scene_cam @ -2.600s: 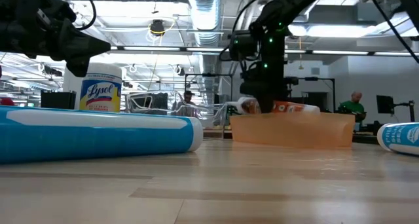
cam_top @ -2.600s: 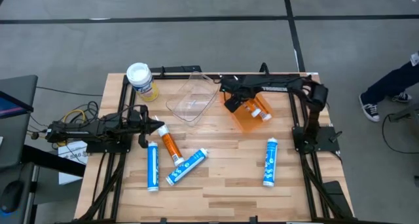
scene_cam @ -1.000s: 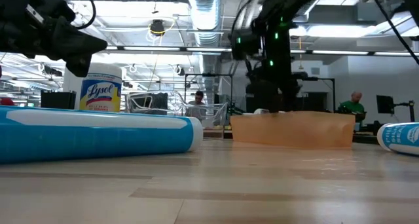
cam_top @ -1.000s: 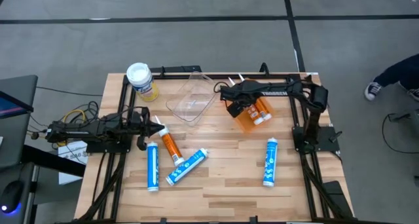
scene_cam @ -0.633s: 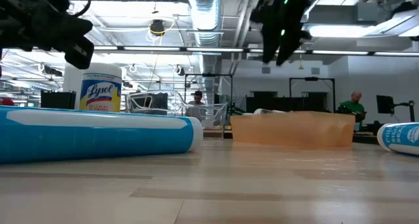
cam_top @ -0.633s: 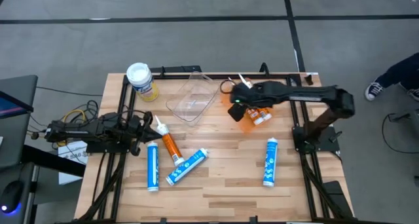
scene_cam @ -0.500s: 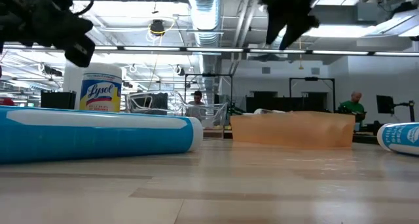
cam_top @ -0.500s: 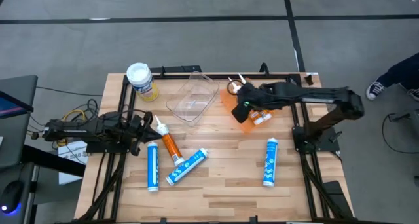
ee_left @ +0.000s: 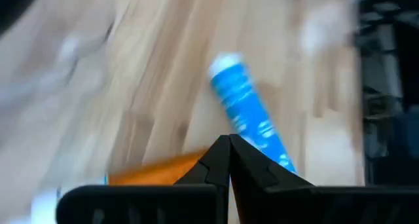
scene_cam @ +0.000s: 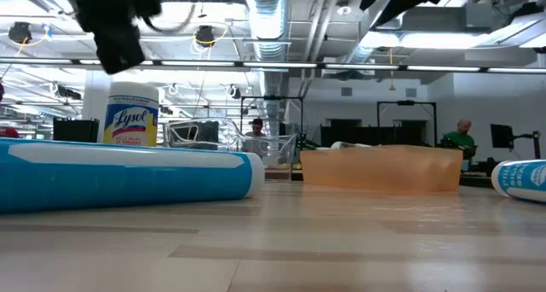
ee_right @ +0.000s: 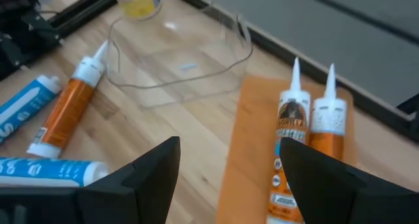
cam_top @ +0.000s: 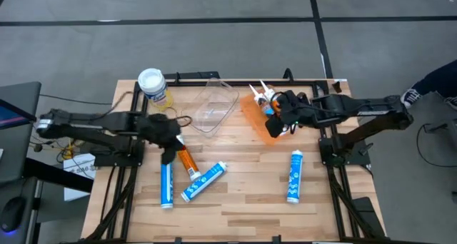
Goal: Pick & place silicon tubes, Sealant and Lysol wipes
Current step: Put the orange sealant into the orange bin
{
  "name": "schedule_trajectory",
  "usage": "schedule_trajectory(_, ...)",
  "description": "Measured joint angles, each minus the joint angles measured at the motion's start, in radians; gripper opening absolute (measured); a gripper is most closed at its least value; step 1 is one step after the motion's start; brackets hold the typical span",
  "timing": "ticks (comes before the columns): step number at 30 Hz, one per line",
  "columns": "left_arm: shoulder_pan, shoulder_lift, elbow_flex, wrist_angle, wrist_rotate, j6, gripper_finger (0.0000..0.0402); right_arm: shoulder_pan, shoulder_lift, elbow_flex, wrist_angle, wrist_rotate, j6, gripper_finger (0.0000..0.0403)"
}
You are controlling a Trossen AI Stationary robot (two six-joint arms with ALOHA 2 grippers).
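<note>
My left gripper (cam_top: 170, 150) is shut and empty above the table's left part, over the nozzle end of an orange caulk tube (cam_top: 186, 160) that lies flat. Its wrist view shows that tube (ee_left: 157, 168) and a blue tube (ee_left: 252, 116) below the shut fingers. My right gripper (cam_top: 272, 115) is open and empty, raised over an orange bin (cam_top: 258, 124). Two orange-and-white tubes (ee_right: 288, 145) (ee_right: 327, 129) lie side by side in that bin. The Lysol wipes canister (cam_top: 153, 87) stands upright at the far left corner.
A clear plastic bin (cam_top: 211, 105) sits between the canister and the orange bin. Two blue tubes (cam_top: 166, 181) (cam_top: 203, 180) lie at the near left, and a third (cam_top: 294, 175) lies at the near right. A person's legs (cam_top: 435, 83) show beyond the table's right edge.
My right gripper has risen out of the orange bin and drawn back toward the table's right edge, leaving the two tubes lying in the bin. My left arm has swung out from the left edge toward the table's middle, ending over the orange tube.
</note>
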Motion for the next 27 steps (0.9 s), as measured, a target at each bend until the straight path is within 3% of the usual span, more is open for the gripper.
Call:
schedule_trajectory(5,0.0,0.223,0.066,0.096,0.01,-0.194,0.0,0.028,-0.004,0.0,-0.002,0.043,-0.052,0.0255)
schedule_trajectory(10,0.005,0.366,0.104,0.146,0.147,-0.453,0.0,0.035,-0.004,0.0,-0.022,0.049,-0.09,0.0255)
schedule_trajectory(12,0.006,0.391,0.109,0.11,0.155,-0.569,0.0,0.038,-0.004,0.0,-0.045,0.049,-0.09,0.0255)
schedule_trajectory(14,-0.008,0.393,0.11,0.05,0.087,-0.667,0.0,0.043,-0.004,0.0,-0.075,0.049,-0.091,0.0255)
schedule_trajectory(20,-0.109,0.352,0.111,-0.19,-0.276,-1.052,0.0,0.063,-0.004,0.0,-0.139,0.058,-0.093,0.0255)
schedule_trajectory(27,-0.153,0.353,0.111,-0.177,-0.306,-1.174,0.0,0.083,-0.004,0.0,-0.139,0.079,-0.135,0.0255)
